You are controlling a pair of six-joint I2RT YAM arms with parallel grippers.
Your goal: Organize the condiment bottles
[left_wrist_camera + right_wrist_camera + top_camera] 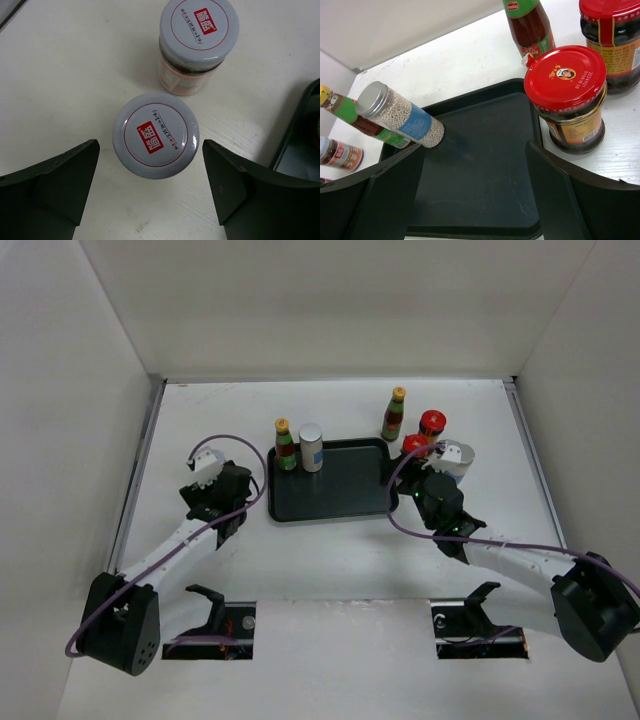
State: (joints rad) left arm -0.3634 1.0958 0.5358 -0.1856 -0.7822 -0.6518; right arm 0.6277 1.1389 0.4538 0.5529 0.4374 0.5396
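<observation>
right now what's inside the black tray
A yellow-capped bottle and a grey-capped cylinder stand in the tray's far left corner. The right gripper's fingers hide its near corners in the wrist view.

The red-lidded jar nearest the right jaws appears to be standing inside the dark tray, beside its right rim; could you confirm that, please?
Not quite: the red-lidded jar stands on the white table, just outside the dark tray, beside its right rim. The right wrist view shows this.

Near jar: white lid, red logo; upright between spread fingers of left gripper, untouched.
Far jar: matching lid, just beyond.
Tray: dark rim, right edge.
</observation>
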